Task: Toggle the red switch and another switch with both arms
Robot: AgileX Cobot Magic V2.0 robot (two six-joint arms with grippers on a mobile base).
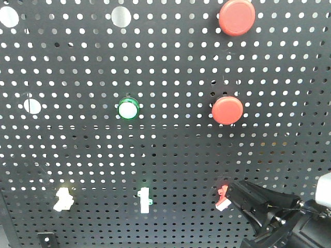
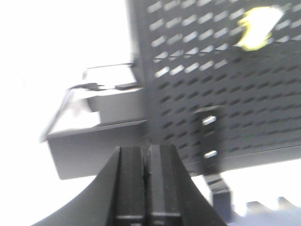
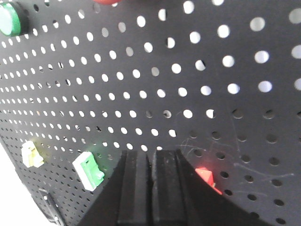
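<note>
The red switch [image 1: 223, 195] is a small red toggle with a white tip, low on the black pegboard [image 1: 170, 150]. My right gripper [image 1: 235, 194] comes in from the lower right, shut, its tip right beside the red switch. In the right wrist view the shut fingers [image 3: 151, 153] stand just left of the red switch [image 3: 207, 178]. The other switch [image 1: 63, 200], a white lever on a pale yellow base, sits at the lower left. In the left wrist view it is a yellow blur [image 2: 256, 28] up and to the right of my shut, empty left gripper [image 2: 146, 150], well apart from it.
Two big round red push buttons [image 1: 237, 16] [image 1: 227, 110] and a green-ringed round button [image 1: 128, 108] sit higher on the board. A straight white toggle with a green base [image 1: 144, 200] stands between the two switches. A black bracket [image 2: 210, 136] is at the board's lower edge.
</note>
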